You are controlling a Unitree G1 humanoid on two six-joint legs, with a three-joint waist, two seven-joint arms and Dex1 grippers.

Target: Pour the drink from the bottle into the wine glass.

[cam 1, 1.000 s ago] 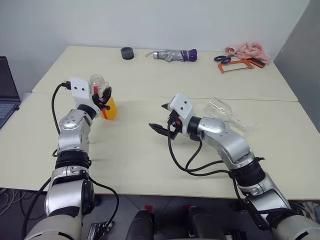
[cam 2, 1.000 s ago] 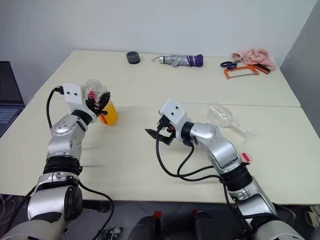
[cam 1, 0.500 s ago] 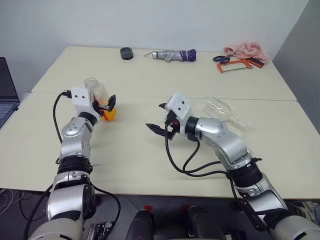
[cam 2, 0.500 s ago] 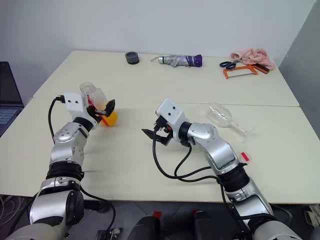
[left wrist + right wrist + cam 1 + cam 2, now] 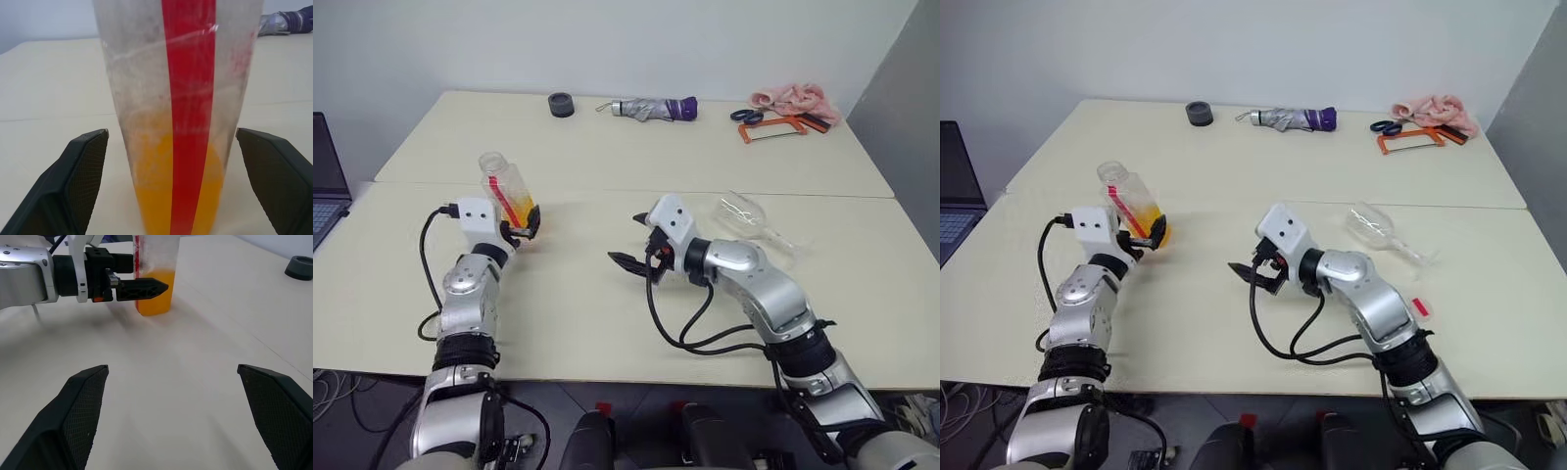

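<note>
The right arm reaches in from the near right edge of the table, elbow bent, forearm angling toward the table's middle. Its right gripper hangs just above the bare tabletop, pointing to the robot's left, with its two black fingers spread wide and nothing between them.

The left arm rises straight up from the near left edge, forearm running forward, wrist about level. The left gripper sits at the foot of the bottle, fingers parted wide on either side of it. In the left wrist view a gap of tabletop shows between each finger pad and the bottle's wall, so the pincer brackets the bottle without pressing it. The bottle stands on the table, upright, its red stripe facing the wrist, and the drink fills only its lowest part.

Beyond the right arm, the wine glass lies on its side, well apart from the bottle.

Along the far edge lie a dark roll of tape, a folded umbrella, scissors, an orange-framed saw and a pink cloth.
</note>
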